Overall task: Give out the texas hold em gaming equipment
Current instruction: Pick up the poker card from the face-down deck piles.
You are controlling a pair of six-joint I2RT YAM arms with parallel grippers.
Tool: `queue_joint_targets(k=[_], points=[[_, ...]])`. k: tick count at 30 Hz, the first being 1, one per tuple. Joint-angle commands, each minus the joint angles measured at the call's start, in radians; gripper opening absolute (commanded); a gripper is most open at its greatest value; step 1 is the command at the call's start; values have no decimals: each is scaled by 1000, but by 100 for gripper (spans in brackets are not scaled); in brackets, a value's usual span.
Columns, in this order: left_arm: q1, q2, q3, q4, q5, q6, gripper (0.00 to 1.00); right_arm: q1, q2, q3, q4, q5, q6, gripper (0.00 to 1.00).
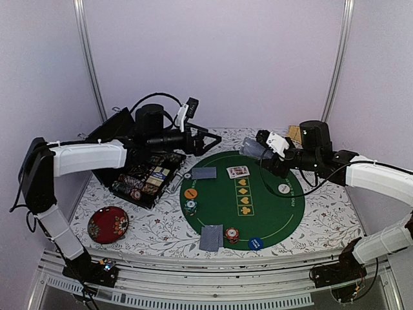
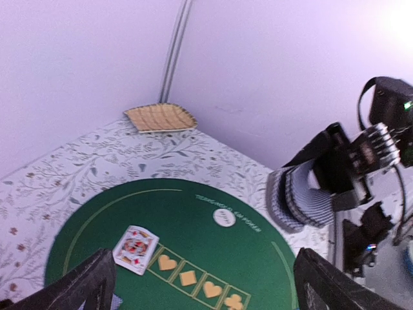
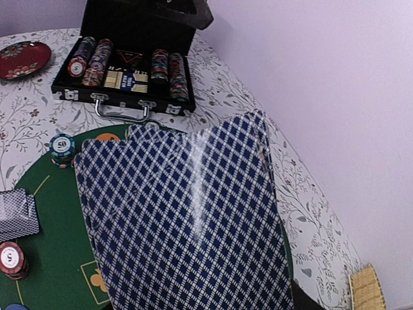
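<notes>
Right hand (image 1: pixel 263 147) grips card deck (image 3: pixel 187 219) | chip case (image 3: pixel 161 104) beside mat (image 1: pixel 271 206)

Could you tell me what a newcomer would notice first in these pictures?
A round green poker mat fills the middle of the floral table. Above its far edge the right gripper clasps a thick deck of cards, and an open black chip case sits to the mat's left.
</notes>
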Motion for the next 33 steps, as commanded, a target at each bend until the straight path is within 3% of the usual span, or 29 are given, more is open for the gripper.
queue_joint_targets(k=[1,14,20,24,28,33], points=[[-23,-26,-83,105,154,-217,98,54,57,39,65,-29,5,48],[-73,62,-4,-30,32,-136,98,157,215,142,80,-21,3,47],[-78,73,14,-112,-69,-82,80,158,215,148,83,-17,-5,47],[-78,37,-16,-89,-69,-81,54,158,207,139,86,-8,-7,47],[-77,12,-44,-82,-62,-74,35,158,200,134,85,-1,-9,47],[-77,-10,-51,-90,-48,-54,34,158,198,137,82,6,-14,47]])
